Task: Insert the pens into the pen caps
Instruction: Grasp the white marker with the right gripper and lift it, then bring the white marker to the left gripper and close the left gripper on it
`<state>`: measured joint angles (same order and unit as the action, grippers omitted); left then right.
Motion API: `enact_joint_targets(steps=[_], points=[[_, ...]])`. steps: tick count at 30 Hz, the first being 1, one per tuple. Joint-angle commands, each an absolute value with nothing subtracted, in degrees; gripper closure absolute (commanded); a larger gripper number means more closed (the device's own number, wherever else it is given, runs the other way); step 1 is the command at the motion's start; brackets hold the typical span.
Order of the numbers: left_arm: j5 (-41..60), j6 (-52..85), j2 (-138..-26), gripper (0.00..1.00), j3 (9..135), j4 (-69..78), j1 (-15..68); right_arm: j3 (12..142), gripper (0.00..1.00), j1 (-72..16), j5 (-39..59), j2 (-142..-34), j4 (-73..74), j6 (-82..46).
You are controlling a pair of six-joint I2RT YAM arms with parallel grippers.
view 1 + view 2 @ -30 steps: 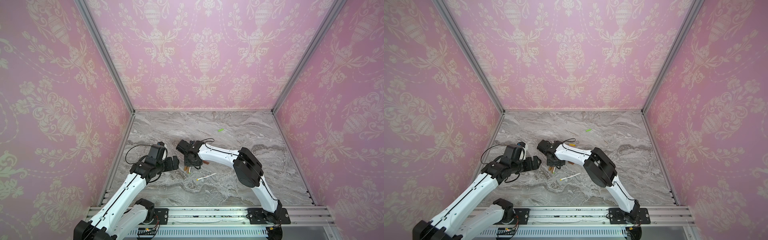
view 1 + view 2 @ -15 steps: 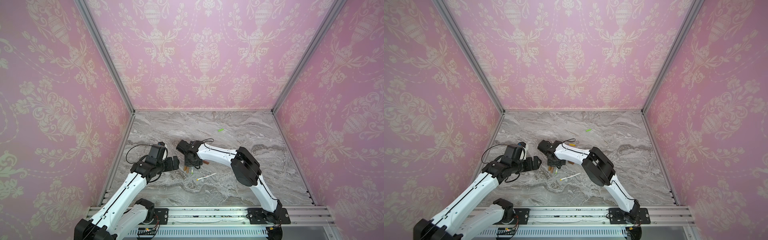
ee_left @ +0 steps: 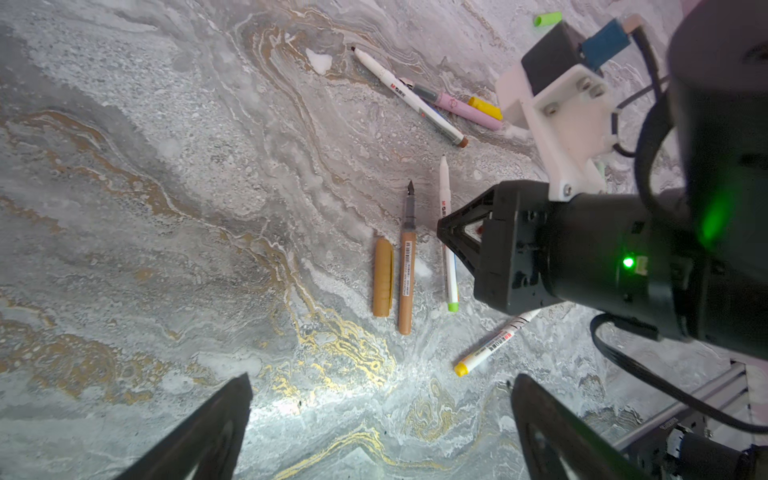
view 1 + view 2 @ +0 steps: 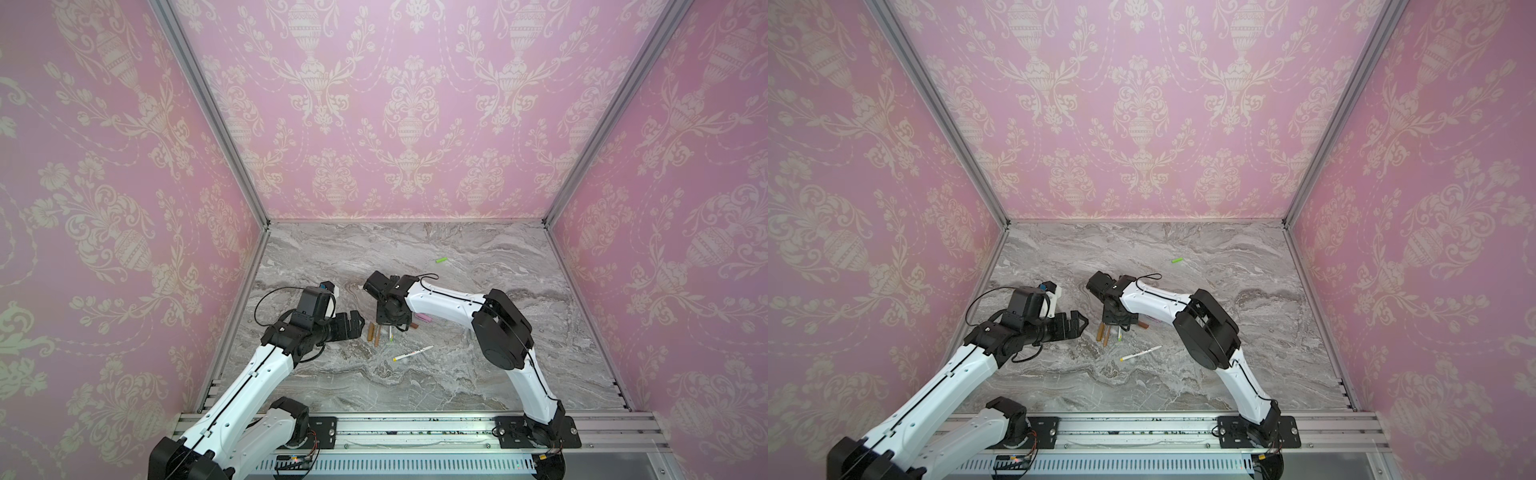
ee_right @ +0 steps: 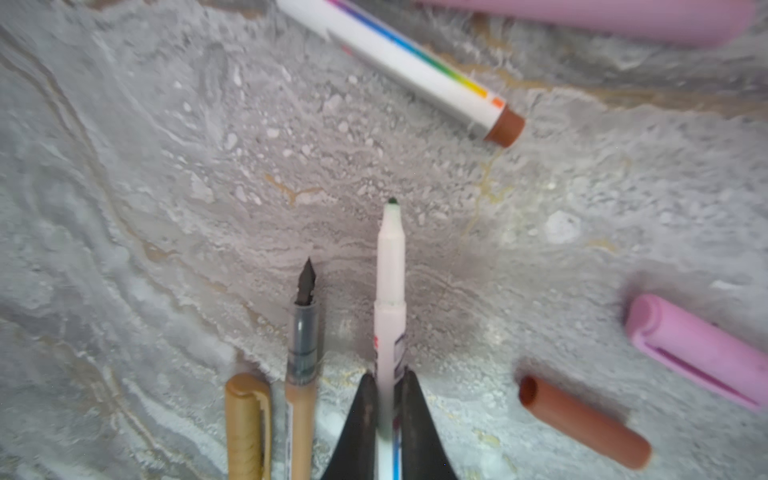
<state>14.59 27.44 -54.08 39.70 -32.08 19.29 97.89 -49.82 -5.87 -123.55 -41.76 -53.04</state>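
- Top views: over the last second my right gripper (image 4: pixel 390 323) has closed, arm bent low over the pens; my left gripper (image 4: pixel 1079 325) hovers beside them, jaws wide.
- Left wrist: my right gripper pinches the green-ended white pen (image 3: pixel 450 270) on the table, beside the tan pen (image 3: pixel 406 270).
- Right wrist: that pen's barrel sits between my fingers (image 5: pixel 361 419); the brown cap (image 5: pixel 582 419) lies near.

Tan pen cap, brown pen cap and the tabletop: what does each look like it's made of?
Tan pen cap: probably moulded plastic with a satin sheen and a moulded-in clip. Brown pen cap: likely plastic too, matte, a plain hollow tube. Tabletop: looks like grey marble with gold veins, possibly a printed laminate. Bright glare suggests a smooth, fairly glossy surface.
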Motion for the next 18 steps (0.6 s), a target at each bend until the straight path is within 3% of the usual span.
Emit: enact_joint_targets(steps=[1, 10, 18], points=[[21.9, 26.0, -53.4, 0.01, 41.5, -27.5, 19.0, 95.4, 0.96, -48.2, -3.0, -113.8, -34.4, -53.4], [35.6, 36.1, -56.7, 0.04, 41.5, -9.4, 19.0, 88.5, 0.96, -44.0, 9.5, -100.7, -23.0, -50.5], [40.5, 43.6, -61.2, 0.12, 41.5, 4.8, 19.0, 86.1, 0.96, -43.9, 13.0, -96.1, -20.8, -48.3]])
